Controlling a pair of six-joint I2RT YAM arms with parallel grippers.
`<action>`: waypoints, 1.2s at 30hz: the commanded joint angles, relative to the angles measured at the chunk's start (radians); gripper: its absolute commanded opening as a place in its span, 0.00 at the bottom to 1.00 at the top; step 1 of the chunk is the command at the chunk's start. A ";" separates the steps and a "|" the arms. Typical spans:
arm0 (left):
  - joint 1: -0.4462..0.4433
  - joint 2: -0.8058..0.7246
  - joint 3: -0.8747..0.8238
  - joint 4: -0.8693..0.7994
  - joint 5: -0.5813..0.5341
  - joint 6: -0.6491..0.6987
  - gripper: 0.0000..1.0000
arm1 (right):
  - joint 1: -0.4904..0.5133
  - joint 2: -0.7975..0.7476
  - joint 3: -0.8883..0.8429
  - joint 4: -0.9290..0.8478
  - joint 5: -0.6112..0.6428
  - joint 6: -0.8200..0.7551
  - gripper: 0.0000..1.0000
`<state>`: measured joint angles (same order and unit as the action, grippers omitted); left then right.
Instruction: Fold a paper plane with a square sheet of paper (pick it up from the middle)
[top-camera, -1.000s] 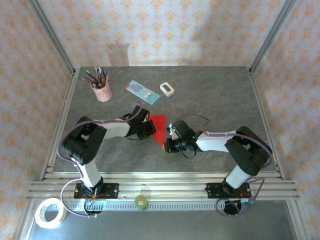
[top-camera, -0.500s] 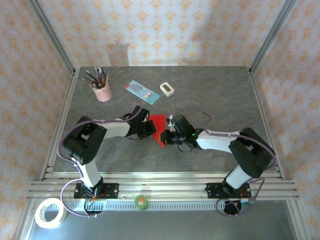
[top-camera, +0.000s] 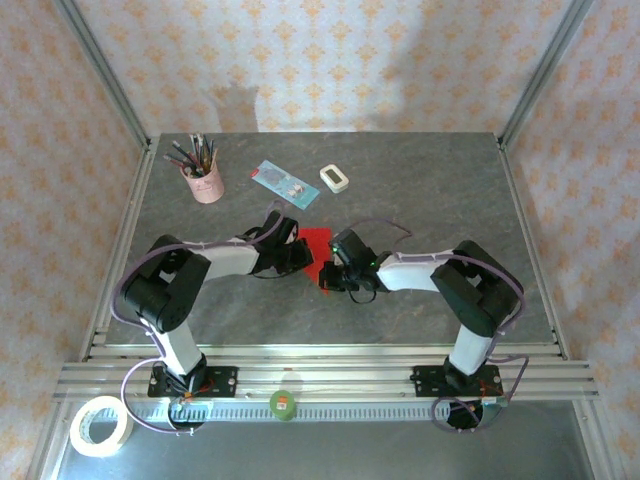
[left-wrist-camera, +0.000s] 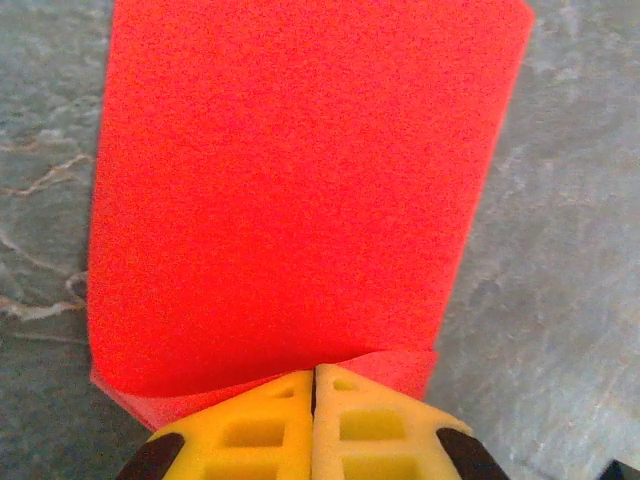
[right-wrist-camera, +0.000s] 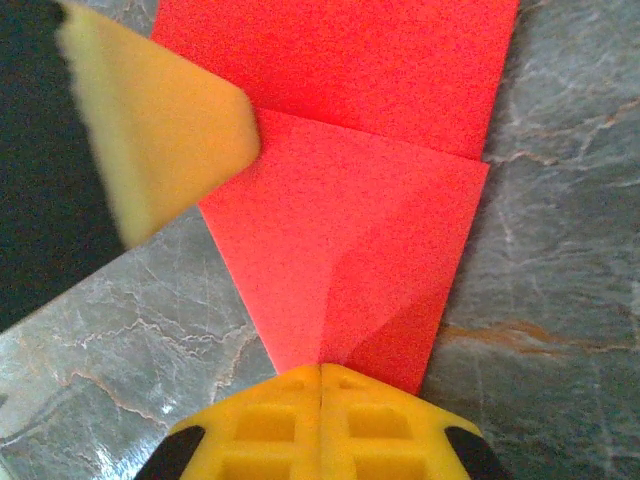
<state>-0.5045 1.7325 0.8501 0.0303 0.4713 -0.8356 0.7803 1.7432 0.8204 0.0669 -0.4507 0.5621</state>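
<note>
The square sheet of paper lies bright red and partly folded mid-table, between both arms. In the left wrist view the paper shows one layer bowed over another. My left gripper is shut, its tips at that near edge; I cannot tell whether paper is pinched. From the top, this left gripper sits at the sheet's left side. My right gripper is shut, its tips pressing the narrow end of the creased paper. Overhead, the right gripper is at the sheet's lower right. A left finger overlaps the paper's left edge.
A pink cup of pens stands at the back left, beside a light blue card and a small white block. A tape roll and a green roll lie below the front rail. Metal frame posts border the table.
My right gripper has moved left and slightly away from me onto the red paper, staying shut. The visible red shape has shrunk. The left arm has barely moved.
</note>
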 joint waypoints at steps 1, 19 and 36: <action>-0.017 -0.058 -0.021 0.055 0.009 0.043 0.06 | 0.007 0.036 0.005 -0.111 0.073 0.013 0.00; -0.040 -0.006 -0.059 0.024 -0.010 0.071 0.06 | 0.008 0.070 0.008 -0.204 0.092 -0.003 0.00; 0.115 0.039 -0.018 -0.076 -0.088 0.121 0.09 | -0.016 0.078 -0.058 -0.336 0.167 -0.115 0.00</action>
<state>-0.4599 1.7412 0.8230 0.0147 0.4789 -0.7567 0.7864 1.7561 0.8490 -0.0029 -0.4149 0.4961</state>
